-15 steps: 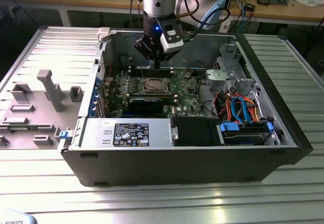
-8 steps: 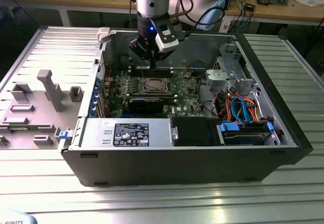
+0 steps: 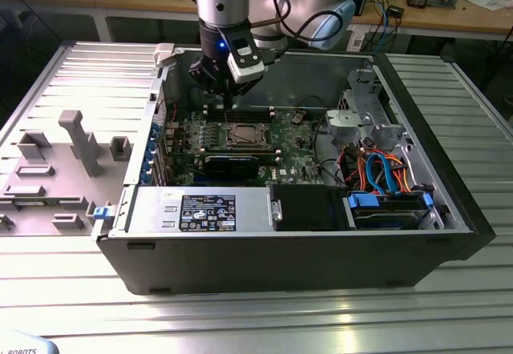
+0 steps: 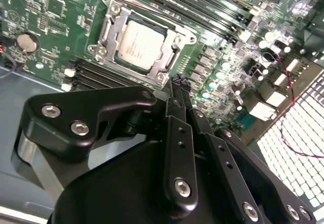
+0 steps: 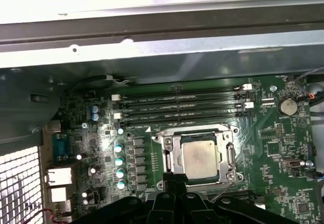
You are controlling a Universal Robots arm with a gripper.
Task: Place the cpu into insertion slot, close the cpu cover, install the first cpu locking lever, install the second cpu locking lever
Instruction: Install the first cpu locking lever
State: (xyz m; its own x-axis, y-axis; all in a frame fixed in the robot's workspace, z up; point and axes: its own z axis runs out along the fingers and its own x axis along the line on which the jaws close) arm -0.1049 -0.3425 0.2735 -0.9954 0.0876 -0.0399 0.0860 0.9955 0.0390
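The cpu (image 4: 142,45) (image 5: 199,155), a square chip with a dull silver top, lies flat in the insertion slot (image 3: 243,135) on the green board. The cpu cover (image 4: 108,30) (image 5: 172,148), a silver frame plate, lies down around it, and the chip shows through its window. My gripper (image 4: 180,84) (image 5: 175,179) (image 3: 229,102) hangs just above the board beside one edge of the socket. Its black fingers are pressed together with nothing between them. A thin metal rod (image 5: 225,189) slants off the socket near the fingertips; whether it is latched I cannot tell.
Long parallel memory slots (image 5: 182,107) run beside the socket. A long black card (image 3: 231,164) stands on the socket's other side. The case walls (image 3: 280,250), a drive cage with blue and orange cables (image 3: 385,170) and a power supply (image 3: 200,210) hem the board in. A grey fixture tray (image 3: 64,154) lies outside.
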